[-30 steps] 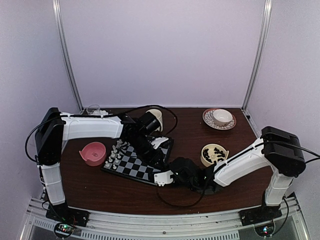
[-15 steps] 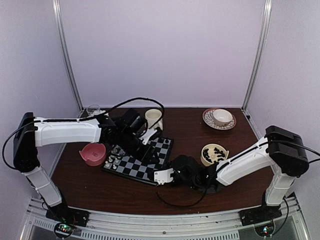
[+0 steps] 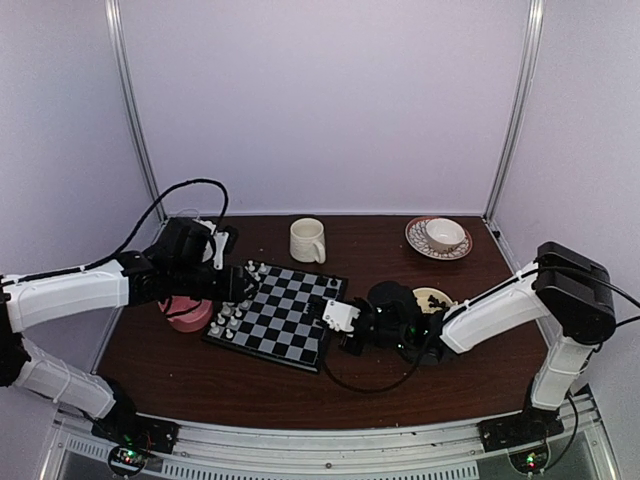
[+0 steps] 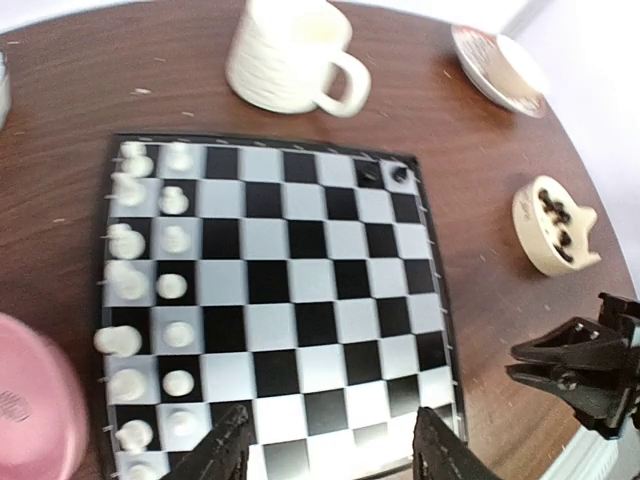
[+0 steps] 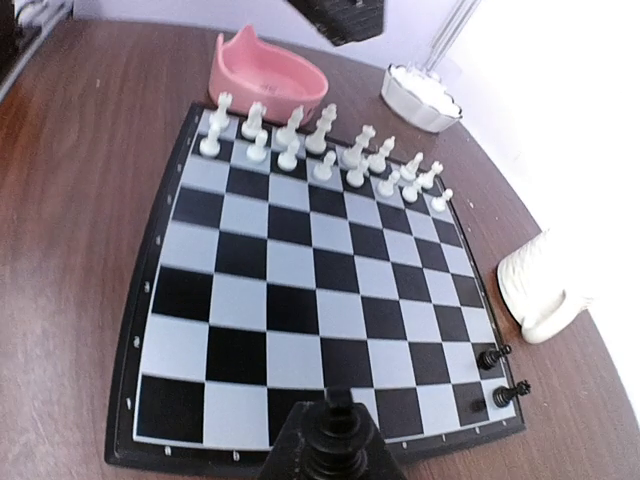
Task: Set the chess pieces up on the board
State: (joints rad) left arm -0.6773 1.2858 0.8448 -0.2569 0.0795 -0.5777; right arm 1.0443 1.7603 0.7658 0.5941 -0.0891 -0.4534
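The right gripper point(image 5: 334, 462) is shut tight on one black piece point(image 5: 335, 432), at the bottom middle of its own view, over the bottom edge of the board point(image 5: 300, 300). The left gripper point(image 4: 330, 455) is open and holds nothing. If the black piece comes down crooked, it could tip over or bump the two black pieces point(image 5: 500, 378) at lower right. The right wrist view shows the held piece, and the top view hides it. The left wrist view shows the bowl point(image 4: 545, 258) with more black ones.
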